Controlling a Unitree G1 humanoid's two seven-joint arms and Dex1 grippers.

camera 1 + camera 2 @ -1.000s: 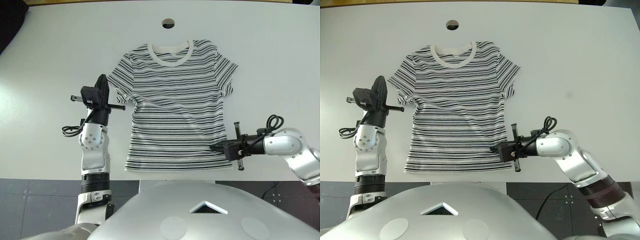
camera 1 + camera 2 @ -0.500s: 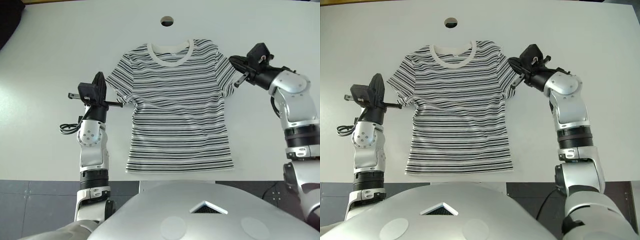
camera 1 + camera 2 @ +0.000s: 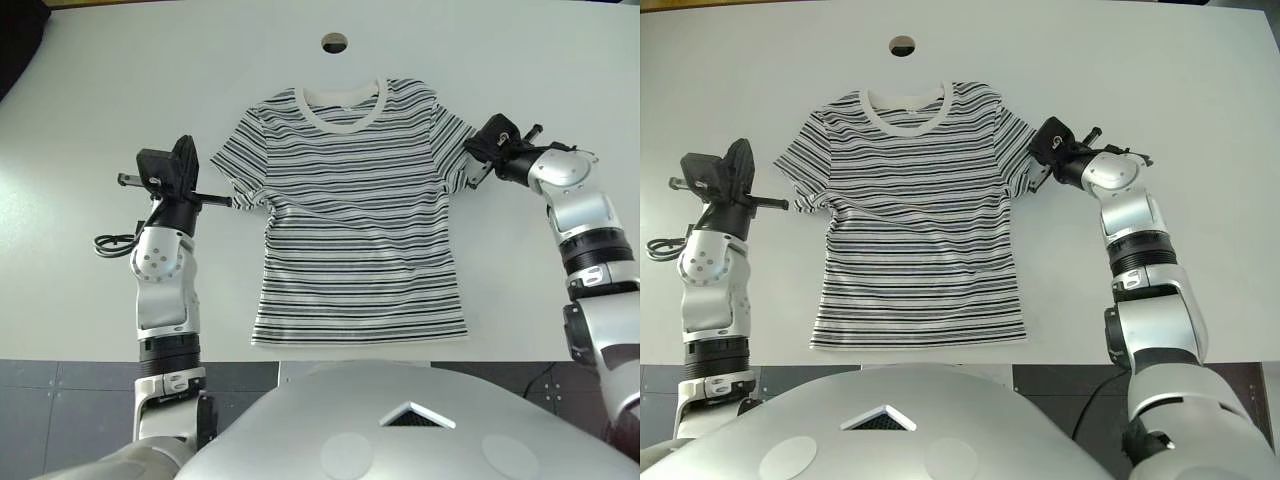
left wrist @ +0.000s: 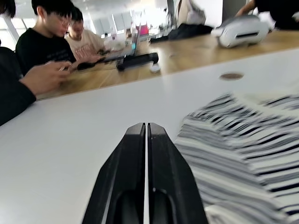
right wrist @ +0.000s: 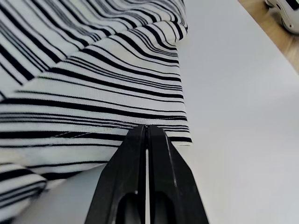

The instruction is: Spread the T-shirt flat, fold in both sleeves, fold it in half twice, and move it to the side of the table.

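Lying flat on your white table (image 3: 90, 90) near a round hole (image 3: 334, 42), the T-shirt (image 3: 355, 210) faces a wooden desk (image 4: 187, 52) beyond. Your left gripper (image 4: 145, 127) is closed and empty; your right gripper (image 5: 146, 128) is closed against a sleeve hem (image 5: 175, 117).

Soft cloth T-shirt (image 3: 355, 200) on smooth, matt, perhaps laminate table (image 3: 100, 80)

The T-shirt (image 3: 355, 210) is showing narrow black and white stripes running across its body and sleeves, with a plain off-white collar band (image 3: 341, 108). Just ahead of the right tool (image 5: 146, 126), the sleeve hem is carrying the same stripes. That tool and the left tool (image 4: 145, 125) are both showing plain black. The counter (image 3: 90, 90) under them is showing plain white.
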